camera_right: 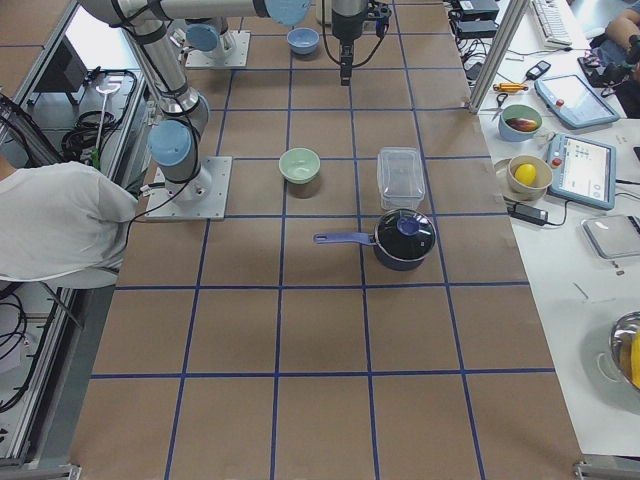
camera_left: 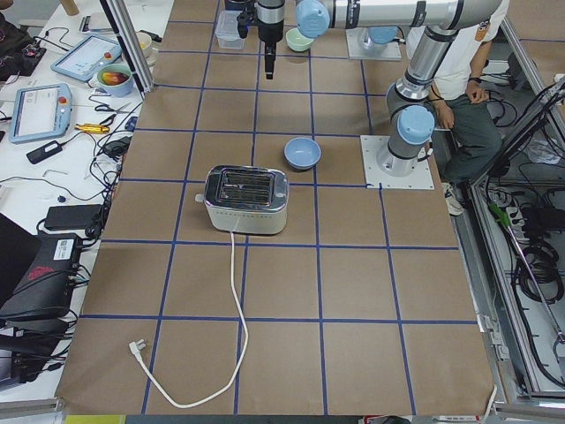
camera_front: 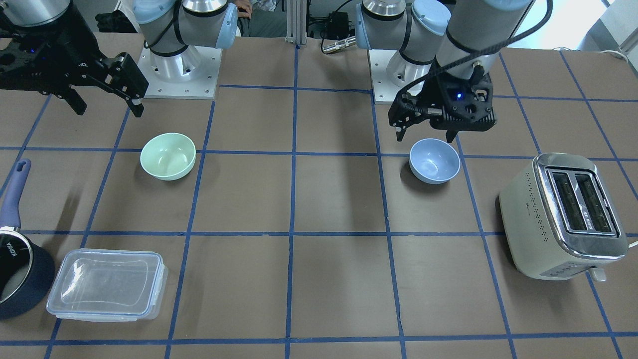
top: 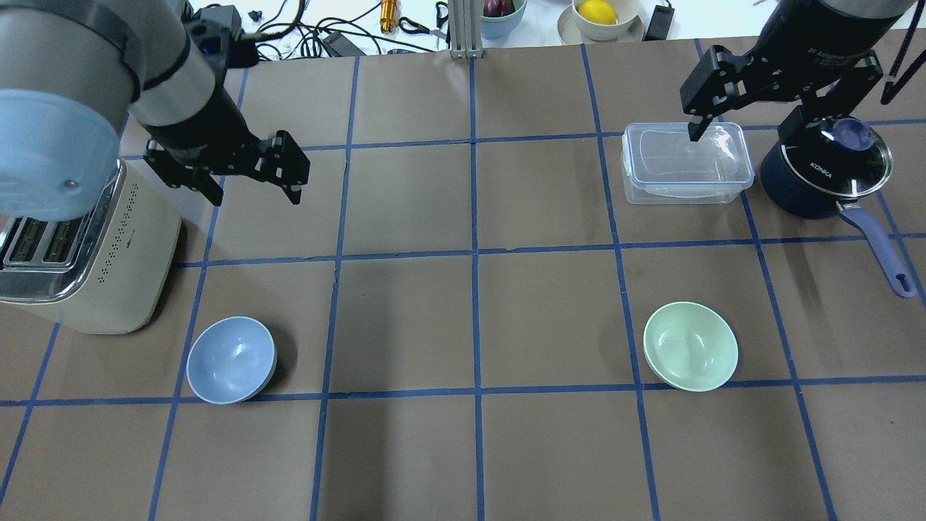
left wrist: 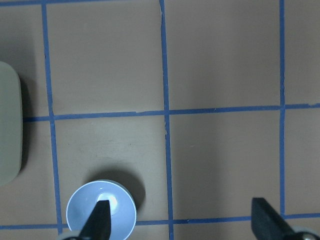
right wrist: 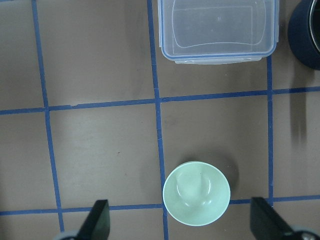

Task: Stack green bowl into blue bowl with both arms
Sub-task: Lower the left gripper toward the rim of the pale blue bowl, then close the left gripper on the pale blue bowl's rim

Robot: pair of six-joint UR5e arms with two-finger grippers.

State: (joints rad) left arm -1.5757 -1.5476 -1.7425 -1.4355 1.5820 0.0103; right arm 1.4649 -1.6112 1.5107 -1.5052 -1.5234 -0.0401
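The green bowl (camera_right: 299, 165) sits upright just above centre, left of a clear container (camera_right: 400, 178). Below that is a lidded saucepan (camera_right: 405, 238), handle pointing left. The blue bowl (camera_right: 303, 41) lies top centre, below the left gripper.

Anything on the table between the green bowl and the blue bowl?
Nothing: in the overhead view, only bare taped table separates green bowl from blue bowl.

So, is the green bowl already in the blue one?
No, the green bowl and the blue bowl stand far apart, both empty.
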